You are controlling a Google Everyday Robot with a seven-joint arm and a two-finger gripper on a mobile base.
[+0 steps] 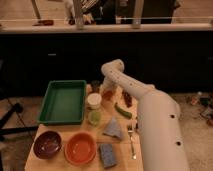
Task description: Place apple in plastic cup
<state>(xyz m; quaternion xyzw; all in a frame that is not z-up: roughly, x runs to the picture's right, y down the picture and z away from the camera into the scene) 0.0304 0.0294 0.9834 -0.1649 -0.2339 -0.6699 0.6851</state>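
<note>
The apple (107,94), small and orange-red, sits on the wooden table (125,155) just right of a white cup. My gripper (107,89) hangs at the end of the white arm (150,115), right down at the apple and partly covering it. Whether it touches the apple cannot be told. The plastic cup (94,117), pale yellow-green, stands upright a little nearer the front, below the white cup and left of the gripper.
A white cup (93,100) and a small dark cup (95,84) stand near the apple. A green tray (62,102) lies at left. A dark bowl (48,144), an orange bowl (80,148), a sponge (107,154), a grey cloth (114,129), cutlery (131,140) and a green vegetable (122,110) lie around.
</note>
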